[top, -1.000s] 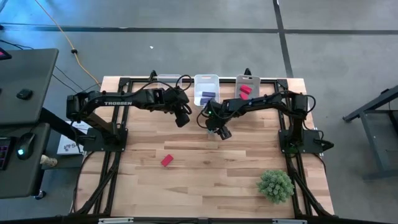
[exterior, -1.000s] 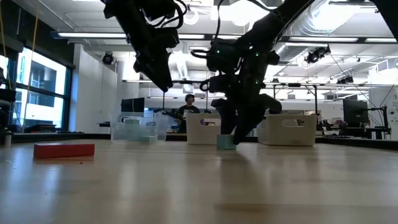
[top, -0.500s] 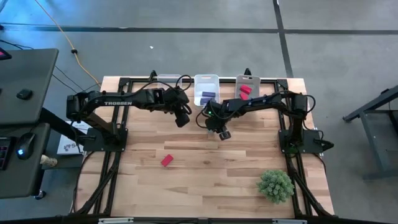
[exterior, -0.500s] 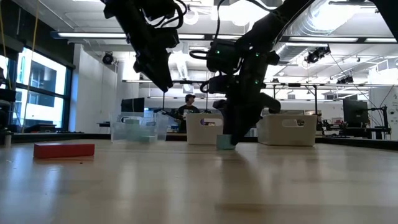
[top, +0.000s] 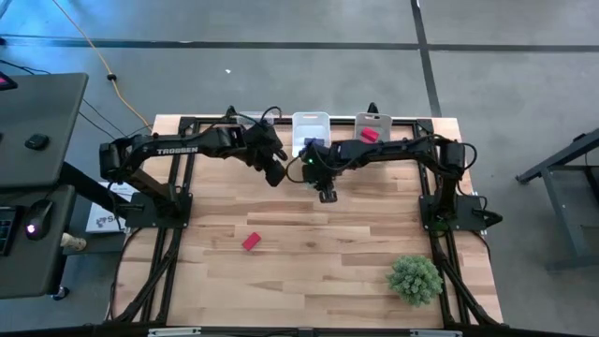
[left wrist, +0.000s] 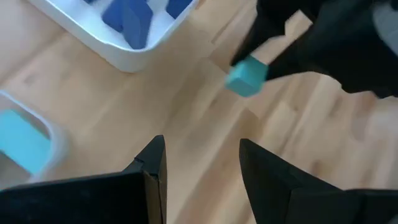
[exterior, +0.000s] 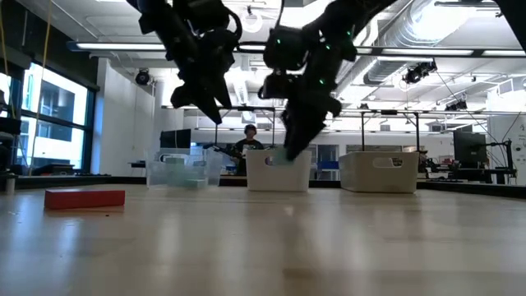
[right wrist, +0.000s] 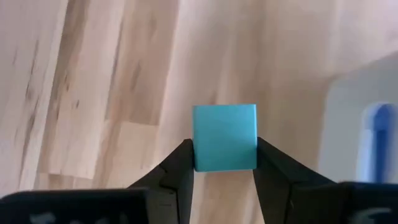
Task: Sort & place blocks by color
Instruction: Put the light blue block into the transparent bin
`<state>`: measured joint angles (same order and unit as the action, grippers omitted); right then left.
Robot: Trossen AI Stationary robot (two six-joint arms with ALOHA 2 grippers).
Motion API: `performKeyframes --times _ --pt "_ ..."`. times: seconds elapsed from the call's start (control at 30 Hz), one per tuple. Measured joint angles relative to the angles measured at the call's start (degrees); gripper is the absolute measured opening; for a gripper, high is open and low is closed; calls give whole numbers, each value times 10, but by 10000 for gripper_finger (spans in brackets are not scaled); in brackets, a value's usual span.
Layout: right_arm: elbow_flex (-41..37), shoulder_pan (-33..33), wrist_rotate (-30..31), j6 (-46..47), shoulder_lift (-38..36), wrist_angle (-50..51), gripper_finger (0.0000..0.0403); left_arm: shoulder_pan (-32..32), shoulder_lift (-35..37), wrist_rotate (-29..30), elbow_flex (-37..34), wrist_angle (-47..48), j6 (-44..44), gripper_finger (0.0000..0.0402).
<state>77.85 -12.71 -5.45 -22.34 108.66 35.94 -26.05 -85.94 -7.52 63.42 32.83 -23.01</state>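
My right gripper (top: 325, 193) hovers over the table just short of the middle bin, shut on a teal cube (right wrist: 224, 137) that also shows in the left wrist view (left wrist: 247, 76). My left gripper (top: 274, 174) hangs open beside it on the left, above bare wood (left wrist: 200, 155), touching nothing. A red bar (top: 251, 241) lies flat on the table toward the near left (exterior: 85, 198). Blue-purple blocks (left wrist: 127, 15) sit in the white middle bin, red ones (top: 369, 136) in the right bin, and a teal one (left wrist: 22, 142) in the clear left bin. My right gripper pinches the teal cube between its two fingers (right wrist: 180, 163), one on each of two opposite side faces (right wrist: 200, 158). The fingers slant down from above. The cube is lifted clear of the table and sits square in the hold.
Three bins stand in a row along the far edge: clear (exterior: 182, 171), white middle (top: 311, 131), white right (exterior: 380, 171). A spiky green plant ball (top: 415, 278) rests near the near right corner. Open wood lies between the red bar and the plant.
My right gripper has risen from the table with the teal cube, which stood on the wood a second ago and now hangs clear, and has shifted toward the table's left and far edge, nearer the middle bin. My left gripper has turned but barely moved from its place.
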Motion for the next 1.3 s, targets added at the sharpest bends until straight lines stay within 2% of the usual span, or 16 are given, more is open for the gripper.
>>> performKeyframes --times 0.33,0.47,0.67,0.83,1.3 --pt "110 1 74 34 0 59 110 -62 1 -111 0 -24 -73 124" --pt "143 8 110 30 0 63 110 -82 1 -154 0 -57 -124 124" --pt "168 21 144 15 0 60 110 -98 1 -210 0 -104 -153 124" --pt "170 29 187 10 0 56 110 -101 0 -210 0 -119 -168 124" --pt "171 62 244 8 -5 17 110 -104 -1 -201 0 -122 -179 124"
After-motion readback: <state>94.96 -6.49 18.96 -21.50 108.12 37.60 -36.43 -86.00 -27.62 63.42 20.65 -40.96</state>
